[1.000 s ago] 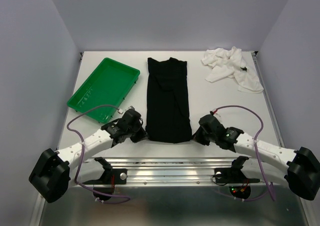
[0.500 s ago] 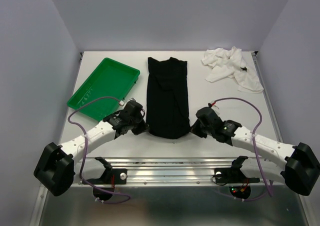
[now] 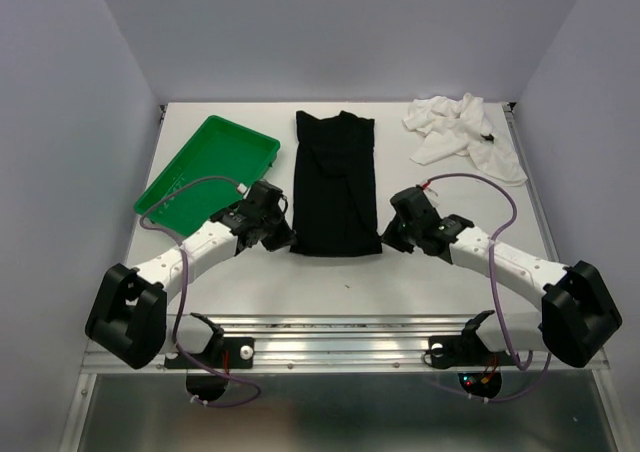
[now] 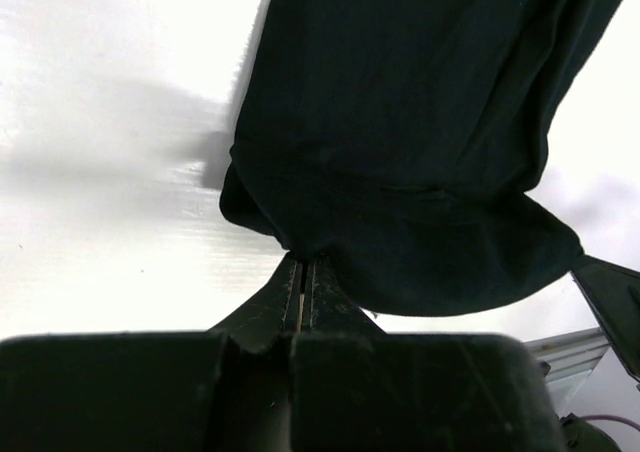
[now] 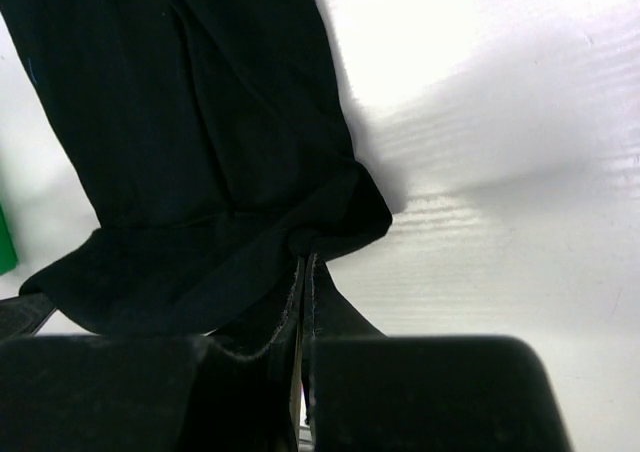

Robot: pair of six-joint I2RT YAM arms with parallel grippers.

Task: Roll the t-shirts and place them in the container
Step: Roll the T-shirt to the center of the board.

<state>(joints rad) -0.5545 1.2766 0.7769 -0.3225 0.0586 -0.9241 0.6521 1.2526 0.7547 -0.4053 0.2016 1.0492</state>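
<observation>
Black t-shirt (image 3: 335, 177) is lying as a long, soft folded strip at mid-tabletop (image 3: 340, 287), its near hem bunching and curling upward. Left gripper (image 4: 303, 275) is clenching the hem's left corner; right gripper (image 5: 305, 265) is clenching its right corner. White t-shirt (image 3: 462, 134) is sitting crumpled at the far right corner. Green plastic tray (image 3: 207, 177) is lying far left.

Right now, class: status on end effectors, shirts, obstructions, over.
Left end effector, right end effector shut on black t-shirt, near corners. White t-shirt crumpled far right. Green tray alongside, nothing blocking.
</observation>
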